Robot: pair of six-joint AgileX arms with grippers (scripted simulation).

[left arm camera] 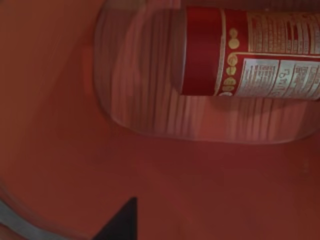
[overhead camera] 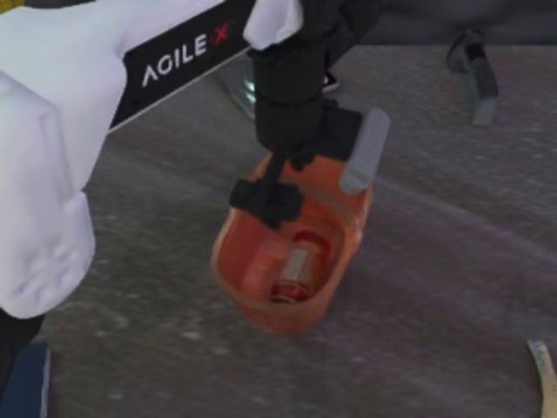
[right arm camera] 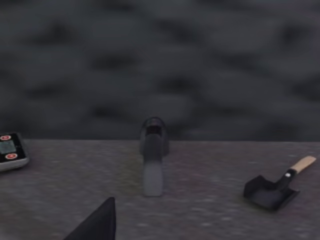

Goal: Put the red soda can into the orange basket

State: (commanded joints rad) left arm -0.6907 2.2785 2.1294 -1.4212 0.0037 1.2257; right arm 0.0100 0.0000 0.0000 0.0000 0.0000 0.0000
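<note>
Grey scraper (overhead camera: 477, 80) far right on worktop (overhead camera: 452, 261), left end effector (overhead camera: 265, 198) over orange basket (overhead camera: 228, 261) rim, fingers spread, holding nothing, red soda can (overhead camera: 298, 270) on its side inside, long axis running near-to-far, slightly tilted.

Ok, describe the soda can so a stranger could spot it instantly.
Find the orange basket at the table's middle, beneath the left gripper. The red soda can lies on its side on the basket's slatted bottom. It is the only thing inside.
</note>
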